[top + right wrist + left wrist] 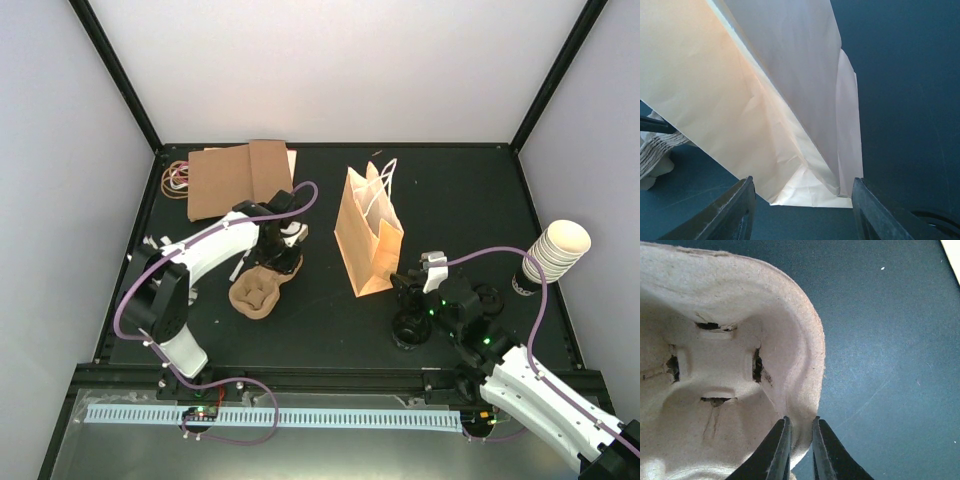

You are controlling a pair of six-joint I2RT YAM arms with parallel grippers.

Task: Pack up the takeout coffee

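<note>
pulp tray (715,365): pockets empty, left of bag
paper bag (368,240): upright, middle; inside hidden
takeout coffee (412,328): on table, near-right of bag
left gripper (800,421): jaws narrow, pinching tray rim; only wrist view shows it
right gripper (802,184): jaws wide, nothing held

Top camera overhead, whole table (460,200); left wrist close on pulp tray (715,365), right wrist on bag (715,90)

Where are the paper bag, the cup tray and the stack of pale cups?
paper bag (365,250): overhead view, its front face.
cup tray (800,350): left wrist view, inner right-hand wall.
stack of pale cups (566,238): overhead view, inside the top cup.
</note>
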